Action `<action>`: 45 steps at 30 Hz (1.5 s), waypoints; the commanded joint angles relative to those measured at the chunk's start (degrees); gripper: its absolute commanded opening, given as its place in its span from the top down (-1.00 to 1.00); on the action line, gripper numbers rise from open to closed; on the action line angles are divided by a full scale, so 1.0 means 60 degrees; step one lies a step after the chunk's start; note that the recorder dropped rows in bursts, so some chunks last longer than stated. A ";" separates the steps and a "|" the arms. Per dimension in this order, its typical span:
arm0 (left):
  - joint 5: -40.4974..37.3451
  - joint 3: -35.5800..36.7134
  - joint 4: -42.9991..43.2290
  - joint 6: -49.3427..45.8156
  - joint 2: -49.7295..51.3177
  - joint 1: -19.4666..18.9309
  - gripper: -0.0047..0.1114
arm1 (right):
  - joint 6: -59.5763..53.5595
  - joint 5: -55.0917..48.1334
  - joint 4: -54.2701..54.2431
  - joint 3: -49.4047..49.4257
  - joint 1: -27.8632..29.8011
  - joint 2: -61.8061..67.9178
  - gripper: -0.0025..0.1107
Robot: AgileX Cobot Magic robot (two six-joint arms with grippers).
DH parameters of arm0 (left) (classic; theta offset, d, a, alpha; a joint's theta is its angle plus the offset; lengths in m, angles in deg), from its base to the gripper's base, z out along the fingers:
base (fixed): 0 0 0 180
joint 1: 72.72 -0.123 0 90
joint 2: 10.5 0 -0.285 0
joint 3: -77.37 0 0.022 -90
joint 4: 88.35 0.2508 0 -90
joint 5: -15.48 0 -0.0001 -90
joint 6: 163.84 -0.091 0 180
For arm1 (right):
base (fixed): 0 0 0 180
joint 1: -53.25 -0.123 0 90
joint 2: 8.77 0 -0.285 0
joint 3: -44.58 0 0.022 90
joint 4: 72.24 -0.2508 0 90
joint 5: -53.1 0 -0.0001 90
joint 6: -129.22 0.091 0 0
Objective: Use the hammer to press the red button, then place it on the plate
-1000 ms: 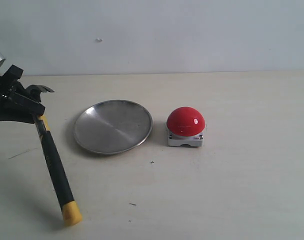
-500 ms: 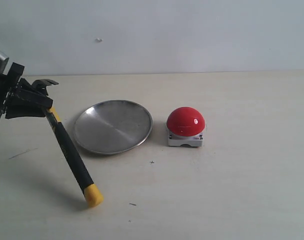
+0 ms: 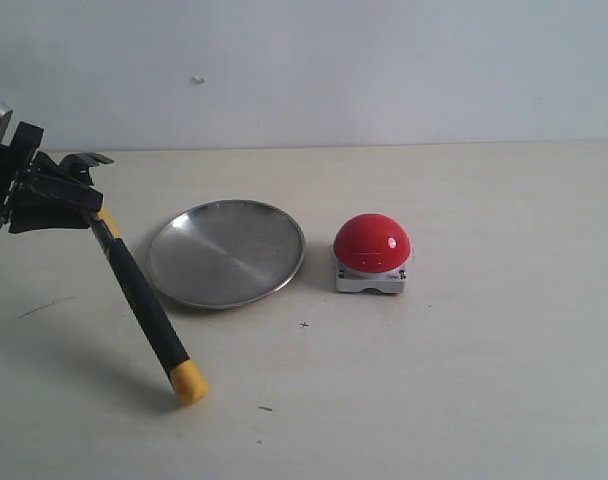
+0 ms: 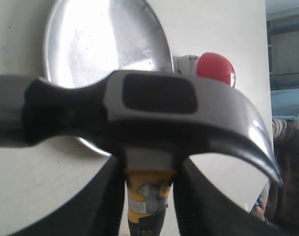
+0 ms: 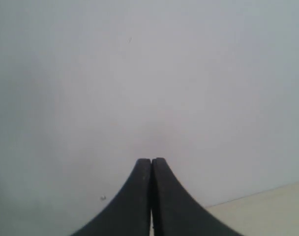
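Exterior: the left tool [image 3: 72,203] pinches the hammer [image 3: 144,305] just under its head. Since a second ago its yellow end has swung nearer the plate [image 3: 224,252], which lies beside the red button [image 3: 371,243] on the table [image 3: 484,350]. Left wrist: fingers [image 4: 107,196] flank the neck. Right wrist: the right tool [image 5: 151,196] is pressed together, empty.

Pale table [image 3: 484,380] with plate [image 3: 227,255], red button [image 3: 371,243]
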 commanded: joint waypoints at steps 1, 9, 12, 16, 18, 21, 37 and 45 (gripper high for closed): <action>-0.0293 -0.0112 -0.0900 -0.0161 -0.0099 -0.0027 0.92 | 0.4131 0.1534 0.6053 -0.1906 0.0035 0.3461 0.96; -0.0293 -0.0091 -0.1412 -0.0295 -0.0099 0.0006 0.92 | 0.9742 0.5988 1.2249 -0.6133 0.0035 0.8894 0.96; -0.0293 -0.0091 -0.1525 -0.0358 -0.0099 0.0092 0.92 | 0.9834 0.7270 1.2249 -0.7307 -0.0480 1.0478 0.96; -0.0293 -0.0091 -0.1572 -0.0451 -0.0085 0.0108 0.92 | 0.9056 0.5009 1.2249 -0.8146 -0.1413 1.1241 0.96; -0.0293 -0.0091 -0.1596 -0.0451 -0.0085 0.0108 0.92 | 0.8463 0.3900 1.2249 -0.8278 -0.1546 1.1309 0.96; -0.0293 -0.0091 -0.1576 -0.0451 -0.0085 0.0108 0.92 | 0.7733 0.1699 1.2249 -0.8414 -0.1571 1.1309 0.96; -0.0293 -0.0091 -0.1692 -0.0773 -0.0085 0.0322 0.92 | -0.6209 -1.1439 0.3144 -1.0959 -0.1658 1.3215 0.96; -0.0293 -0.0091 -0.2003 -0.0754 -0.0085 0.0339 0.92 | -1.2638 -1.2836 -0.8949 -1.2032 -0.2071 1.4527 0.91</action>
